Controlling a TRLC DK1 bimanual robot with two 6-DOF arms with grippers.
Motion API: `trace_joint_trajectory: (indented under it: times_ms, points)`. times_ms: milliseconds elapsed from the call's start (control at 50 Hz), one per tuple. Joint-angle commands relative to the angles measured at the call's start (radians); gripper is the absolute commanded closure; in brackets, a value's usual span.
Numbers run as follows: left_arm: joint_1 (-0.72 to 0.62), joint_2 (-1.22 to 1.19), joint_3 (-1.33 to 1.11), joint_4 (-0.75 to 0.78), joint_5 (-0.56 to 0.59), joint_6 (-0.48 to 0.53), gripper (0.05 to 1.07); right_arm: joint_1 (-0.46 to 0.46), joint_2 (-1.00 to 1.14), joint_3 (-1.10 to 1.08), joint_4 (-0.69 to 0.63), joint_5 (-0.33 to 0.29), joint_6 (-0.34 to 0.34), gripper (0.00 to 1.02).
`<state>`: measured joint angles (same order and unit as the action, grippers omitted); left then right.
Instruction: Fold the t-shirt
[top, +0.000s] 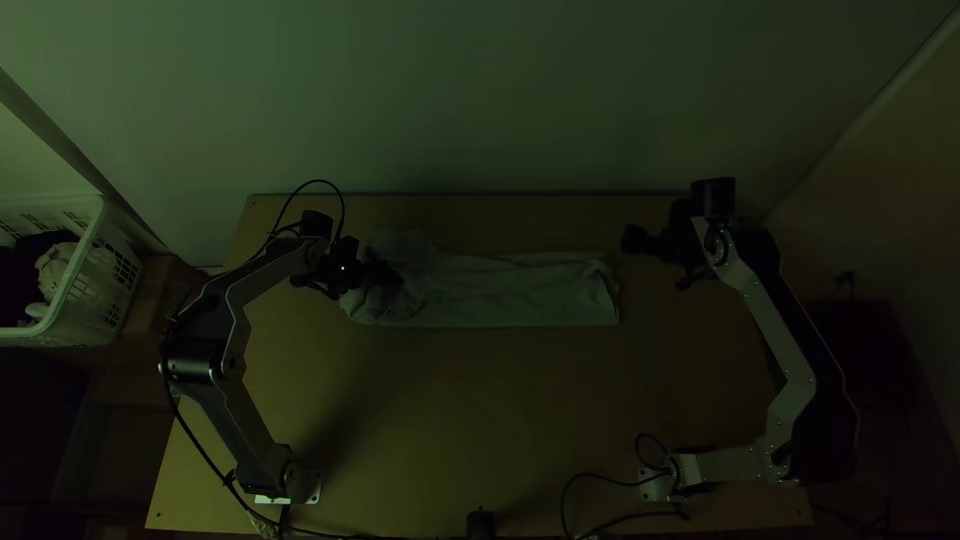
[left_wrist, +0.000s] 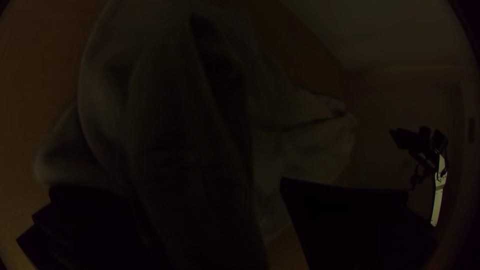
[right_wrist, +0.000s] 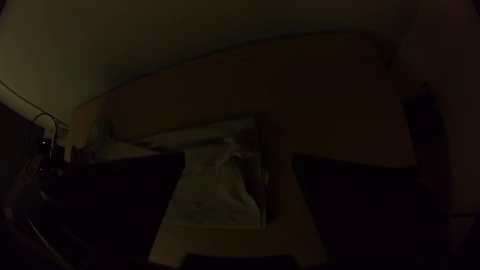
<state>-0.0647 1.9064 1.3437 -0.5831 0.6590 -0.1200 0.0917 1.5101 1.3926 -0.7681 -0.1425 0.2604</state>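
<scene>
At the far left stands a white slatted basket (top: 92, 312) with pale cloth (top: 56, 268) and dark cloth (top: 24, 266) in it. Just beside it is a brown, boxy thing (top: 152, 298).

Next comes the light wooden table (top: 440, 420), its far edge running along a plain pale wall (top: 480, 100). The left gripper (top: 392, 276) is over the left end of the t-shirt (top: 510, 292). In its wrist view the fingers (left_wrist: 350, 215) stand well apart, with raised cloth between them; whether they touch it I cannot tell.

The t-shirt lies on the far half of the table as a long, narrow folded strip, bunched at its left end and creased near its right, its near edge fairly straight. A small black thing (top: 481, 524) sits at the middle of the table's near edge.

Beyond the t-shirt's right end is the right gripper (top: 655, 257), its fingers (right_wrist: 355, 200) wide apart and gripping nothing. A dark cable (top: 590, 475) loops over the table near the right arm's base. Farther right, a brownish wall (top: 890, 150) meets the pale one; the floor there is too dark to make out.
</scene>
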Motion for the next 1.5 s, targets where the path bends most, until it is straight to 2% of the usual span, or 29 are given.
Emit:
trace_joint_trajectory:
  times_ms: [0,60,120,200,280,380,580,840,1240,1380,1480]
  points:
    - [-0.038,0.074,-0.018,-0.006,-0.058,-0.058,0.09,0.008,-0.028,-0.035,0.004,0.006,0.0,0.04]
    - [-0.052,0.083,-0.018,-0.009,-0.082,-0.063,0.13,0.008,-0.03,-0.04,0.006,0.006,0.0,0.04]
    - [-0.064,0.086,-0.018,-0.009,-0.141,-0.064,0.27,0.008,-0.03,-0.046,0.009,0.006,0.0,0.04]
    - [-0.075,0.079,-0.029,-0.007,-0.176,-0.064,0.58,0.008,-0.036,-0.055,0.013,0.006,0.0,0.04]
    - [-0.076,0.062,-0.031,-0.006,-0.19,-0.063,1.05,0.006,-0.039,-0.064,0.023,0.006,0.0,0.04]
    - [-0.076,0.028,-0.031,-0.018,-0.2,-0.058,1.05,0.006,-0.045,-0.083,0.036,0.004,0.002,0.04]
    - [-0.04,-0.055,0.009,-0.098,-0.305,-0.012,1.05,0.005,-0.054,-0.113,0.061,0.004,0.005,0.04]
    - [0.163,-0.066,0.097,-0.239,-0.328,0.111,1.05,0.002,-0.06,-0.133,0.09,0.004,0.005,0.04]
    - [0.493,-0.053,0.149,-0.311,-0.415,0.368,1.05,-0.003,-0.085,-0.153,0.093,0.004,-0.001,0.04]
    - [0.557,-0.047,0.21,-0.343,-0.489,0.422,1.05,0.002,-0.091,-0.161,0.098,0.004,0.003,0.04]
    - [0.549,-0.052,0.291,-0.446,-0.541,0.431,1.05,0.005,-0.097,-0.167,0.099,0.004,0.005,0.04]
